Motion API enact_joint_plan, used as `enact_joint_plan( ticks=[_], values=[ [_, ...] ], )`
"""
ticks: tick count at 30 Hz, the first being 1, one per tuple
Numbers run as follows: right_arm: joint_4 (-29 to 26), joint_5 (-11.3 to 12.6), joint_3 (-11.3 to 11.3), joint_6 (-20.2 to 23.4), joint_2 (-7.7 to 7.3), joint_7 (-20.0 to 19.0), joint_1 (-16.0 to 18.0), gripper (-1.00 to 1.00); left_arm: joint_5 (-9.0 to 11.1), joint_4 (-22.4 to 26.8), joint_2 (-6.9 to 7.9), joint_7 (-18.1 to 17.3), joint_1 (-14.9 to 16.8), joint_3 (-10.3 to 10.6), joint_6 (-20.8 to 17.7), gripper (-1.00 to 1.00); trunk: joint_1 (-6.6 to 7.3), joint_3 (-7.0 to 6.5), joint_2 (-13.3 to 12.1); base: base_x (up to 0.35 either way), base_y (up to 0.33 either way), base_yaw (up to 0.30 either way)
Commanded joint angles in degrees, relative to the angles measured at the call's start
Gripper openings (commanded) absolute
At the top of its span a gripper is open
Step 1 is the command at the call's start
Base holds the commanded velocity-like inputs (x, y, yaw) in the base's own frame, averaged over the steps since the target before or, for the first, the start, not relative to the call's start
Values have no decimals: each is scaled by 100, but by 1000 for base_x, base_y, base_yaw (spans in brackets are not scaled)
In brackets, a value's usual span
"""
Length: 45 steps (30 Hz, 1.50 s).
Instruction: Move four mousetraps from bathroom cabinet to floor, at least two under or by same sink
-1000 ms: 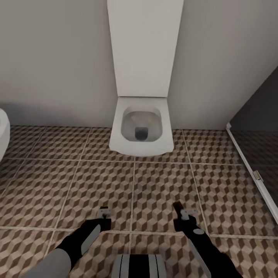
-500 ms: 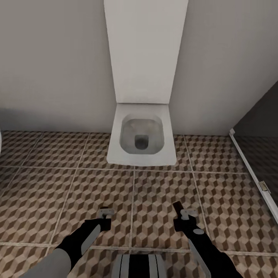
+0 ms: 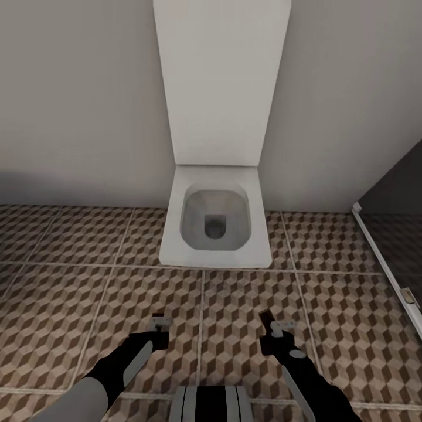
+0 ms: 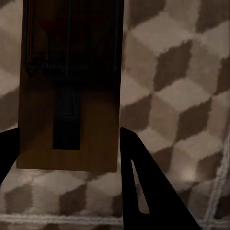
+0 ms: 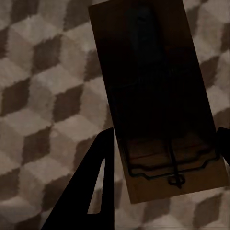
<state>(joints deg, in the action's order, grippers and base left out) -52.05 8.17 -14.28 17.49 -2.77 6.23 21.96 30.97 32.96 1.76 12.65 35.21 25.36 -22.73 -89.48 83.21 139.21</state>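
In the left wrist view a brown wooden mousetrap (image 4: 69,81) with dark metal parts sits between the dark fingers (image 4: 143,191) of my left gripper (image 4: 67,158), which is shut on it. My right gripper (image 5: 163,163) is likewise shut on a second mousetrap (image 5: 158,96). Both traps hang above the brown-and-beige cube-pattern bathroom floor (image 3: 246,299). In the head view the left gripper (image 3: 159,323) and right gripper (image 3: 273,327) are held low in front of me, side by side. The cabinet and the sink are out of view.
A white toilet (image 3: 215,220) with its lid up stands against the grey wall straight ahead. The glass shower partition (image 3: 387,258) with its white bottom rail runs along the right. Tiled floor lies between me and the toilet.
The whole head view has shifted: the toilet has grown larger and lower and the white object at the left edge has left the picture. Both arms keep their pose and their traps.
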Motion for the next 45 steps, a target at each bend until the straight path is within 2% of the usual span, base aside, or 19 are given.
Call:
enact_joint_plan(
  ticks=[1,9,23,29,41,45],
  values=[
    [77,73,-28,20,-5,49,3,-100,41,17,9,62,3,50,-21,-100,0,4,2,43,0,0],
    [363,89,-15,1,56,21,3,-100,41,31,9,62,3,56,-21,-100,0,4,2,11,0,0],
    [422,94,-5,0,66,12,2,-100,41,47,-20,62,3,68,-21,-100,0,4,2,0,0,0],
    [424,94,4,0,63,6,5,-100,41,52,-26,62,3,163,-20,-100,0,4,2,0,0,0],
    [424,99,4,0,66,1,4,-100,41,52,-35,62,3,185,-20,-100,0,4,2,0,0,0],
    [424,241,7,0,66,1,4,-100,41,52,-43,62,3,185,-20,-100,0,4,2,0,0,0]
  ],
)
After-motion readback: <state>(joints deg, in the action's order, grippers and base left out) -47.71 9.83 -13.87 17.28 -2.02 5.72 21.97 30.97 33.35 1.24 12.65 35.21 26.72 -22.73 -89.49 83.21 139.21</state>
